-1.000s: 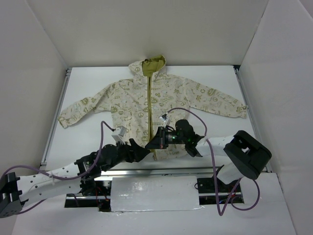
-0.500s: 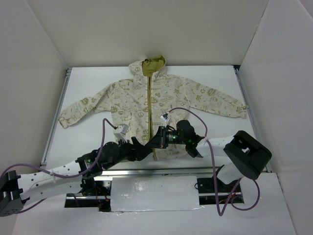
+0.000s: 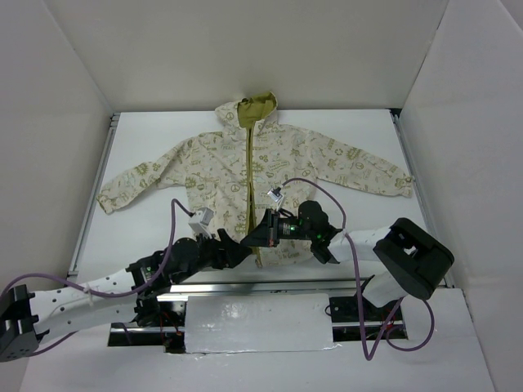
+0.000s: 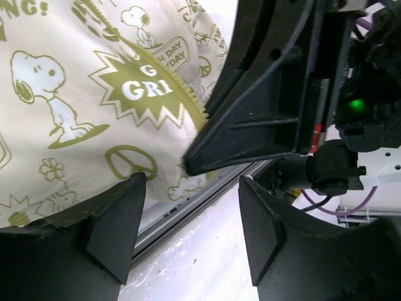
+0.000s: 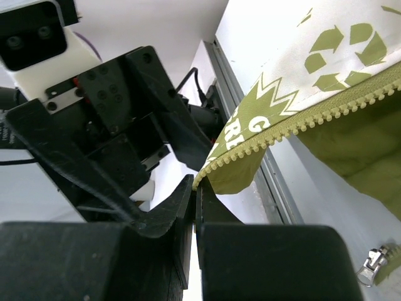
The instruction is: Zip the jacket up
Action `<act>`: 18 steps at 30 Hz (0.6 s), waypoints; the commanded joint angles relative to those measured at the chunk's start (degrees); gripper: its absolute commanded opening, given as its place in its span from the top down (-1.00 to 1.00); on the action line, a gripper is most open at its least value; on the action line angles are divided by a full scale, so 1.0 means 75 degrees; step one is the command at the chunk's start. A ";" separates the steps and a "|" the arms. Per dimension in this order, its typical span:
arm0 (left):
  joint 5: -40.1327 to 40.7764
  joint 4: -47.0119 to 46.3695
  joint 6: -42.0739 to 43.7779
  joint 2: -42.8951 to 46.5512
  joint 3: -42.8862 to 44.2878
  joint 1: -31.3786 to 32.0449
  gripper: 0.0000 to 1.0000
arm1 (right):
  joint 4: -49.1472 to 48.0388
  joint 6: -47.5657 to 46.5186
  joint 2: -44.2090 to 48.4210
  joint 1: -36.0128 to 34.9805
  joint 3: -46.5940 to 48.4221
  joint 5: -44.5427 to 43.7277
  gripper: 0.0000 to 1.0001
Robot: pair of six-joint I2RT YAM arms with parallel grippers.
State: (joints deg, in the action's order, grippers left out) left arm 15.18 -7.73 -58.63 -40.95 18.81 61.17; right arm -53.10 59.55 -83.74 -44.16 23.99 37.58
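Observation:
The jacket (image 3: 245, 163) lies flat on the white table, hood at the far end, cream with olive doodles and an olive zipper down the front. My right gripper (image 3: 250, 239) is shut on the bottom end of one zipper edge (image 5: 263, 143) and lifts that corner off the table. The metal zipper slider (image 5: 374, 262) lies on the table at the lower right of the right wrist view. My left gripper (image 3: 245, 249) is open and empty just left of the right gripper, at the jacket's bottom hem (image 4: 81, 125). The right gripper's fingers (image 4: 250, 125) show in the upper right of the left wrist view.
A metal rail (image 3: 245, 282) runs along the table's near edge just below both grippers. White walls enclose the table on the left, right and far sides. Purple cables (image 3: 327, 196) loop over the jacket's lower part.
My left gripper has barely moved. The right gripper has barely moved, still pinching the zipper end.

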 commanded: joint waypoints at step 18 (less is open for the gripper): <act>0.0179 -0.1033 0.0399 0.0374 -0.0562 0.0001 0.02 | -0.0830 0.0193 -0.0283 -0.0077 0.0153 0.0614 0.87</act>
State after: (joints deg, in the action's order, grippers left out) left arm 15.79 -12.14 -57.32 -39.22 14.81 61.23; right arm -55.31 61.08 -85.17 -44.14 23.99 39.92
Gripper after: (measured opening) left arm 0.488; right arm 0.065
